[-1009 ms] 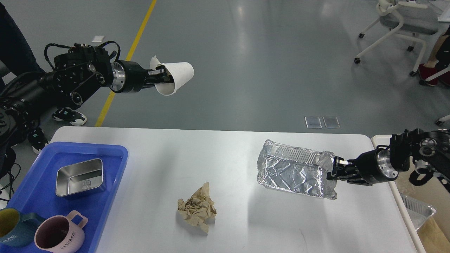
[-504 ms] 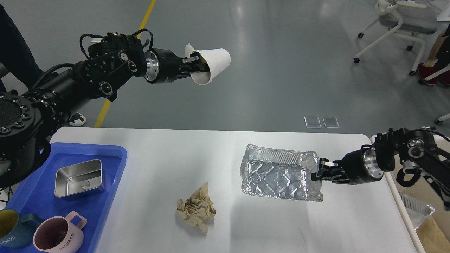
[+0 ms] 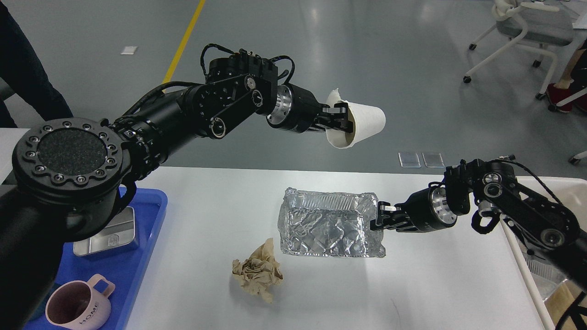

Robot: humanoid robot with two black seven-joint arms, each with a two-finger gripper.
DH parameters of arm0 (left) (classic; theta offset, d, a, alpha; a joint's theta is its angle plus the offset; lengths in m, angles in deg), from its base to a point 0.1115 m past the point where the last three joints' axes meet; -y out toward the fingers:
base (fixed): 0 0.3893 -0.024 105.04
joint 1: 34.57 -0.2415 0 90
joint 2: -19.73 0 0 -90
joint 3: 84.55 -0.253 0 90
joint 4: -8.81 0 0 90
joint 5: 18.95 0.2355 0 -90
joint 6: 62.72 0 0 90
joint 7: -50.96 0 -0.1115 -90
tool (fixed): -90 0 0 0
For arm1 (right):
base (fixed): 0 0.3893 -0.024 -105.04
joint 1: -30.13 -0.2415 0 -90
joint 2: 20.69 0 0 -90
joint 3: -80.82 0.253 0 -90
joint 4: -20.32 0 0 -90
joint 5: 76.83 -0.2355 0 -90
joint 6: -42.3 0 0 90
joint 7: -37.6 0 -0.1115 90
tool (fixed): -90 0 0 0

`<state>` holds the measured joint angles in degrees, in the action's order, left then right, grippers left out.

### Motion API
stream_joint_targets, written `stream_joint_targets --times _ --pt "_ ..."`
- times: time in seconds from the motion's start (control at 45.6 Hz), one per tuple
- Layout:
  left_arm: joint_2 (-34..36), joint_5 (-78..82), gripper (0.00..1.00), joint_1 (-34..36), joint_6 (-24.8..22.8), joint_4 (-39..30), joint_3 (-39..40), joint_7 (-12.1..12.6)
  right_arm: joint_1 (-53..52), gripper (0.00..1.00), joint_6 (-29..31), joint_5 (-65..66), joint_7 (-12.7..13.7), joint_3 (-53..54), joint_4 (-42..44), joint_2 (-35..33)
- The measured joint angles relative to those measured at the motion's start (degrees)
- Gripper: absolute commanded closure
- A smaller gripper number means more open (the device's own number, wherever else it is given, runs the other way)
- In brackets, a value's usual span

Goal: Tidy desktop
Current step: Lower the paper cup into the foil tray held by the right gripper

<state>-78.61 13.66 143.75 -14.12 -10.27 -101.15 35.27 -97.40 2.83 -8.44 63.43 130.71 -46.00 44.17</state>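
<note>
Grey workshop floor [image 3: 293, 68] with a yellow line [image 3: 183, 43] stretches behind the desktop [image 3: 435, 284], a wide white tabletop with rounded corners that fills the lower part of the head view. Above its far edge the left gripper [image 3: 340, 120] is clamped on the rim of a white paper cup [image 3: 360, 126], which lies on its side in the air, mouth toward the arm, base pointing right, rim torn and bent at the top. Lower and to the right, the right gripper [image 3: 378, 217] pinches the right end of a crumpled aluminium foil tray [image 3: 328, 224], held tilted over the middle of the tabletop with its open side facing the camera; whether its lower edge touches the surface cannot be told. Just beside the foil tray, to its lower left, a crumpled ball of brown paper [image 3: 257, 272] rests on the white surface. At the left edge sits a blue plastic tray [image 3: 137, 256], partly hidden by the left arm, carrying a small rectangular steel container [image 3: 107, 236] and a pink mug [image 3: 78, 309] lettered HOME. Beyond the right edge of the tabletop another foil container [image 3: 543, 275] shows low down, while a white wheeled chair [image 3: 518, 32] stands far back at the upper right
</note>
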Motion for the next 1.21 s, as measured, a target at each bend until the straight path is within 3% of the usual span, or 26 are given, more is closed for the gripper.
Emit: stream_joint_targets --times 0.175,0.373,0.636,1.206 --pt "-1.7 0.3 1.00 2.5 -4.3 -0.9 -0.6 1.5 0.0 1.00 -0.1 0.4 0.0 0.0 1.6 -0.1" --pt "-2.1 0.8 1.00 2.3 -6.4 -0.9 -6.3 3.3 0.0 1.00 -0.2 0.5 0.0 0.0 3.3 -0.3" --pt "-2.1 0.9 1.00 -0.1 -8.7 -1.0 -8.0 7.9 -0.1 1.00 -0.3 0.6 0.0 0.0 3.9 -0.4" --pt "-3.3 1.8 1.00 -5.1 -6.6 -1.2 -7.9 9.1 -0.1 1.00 -0.3 0.3 0.1 0.2 3.3 -0.1"
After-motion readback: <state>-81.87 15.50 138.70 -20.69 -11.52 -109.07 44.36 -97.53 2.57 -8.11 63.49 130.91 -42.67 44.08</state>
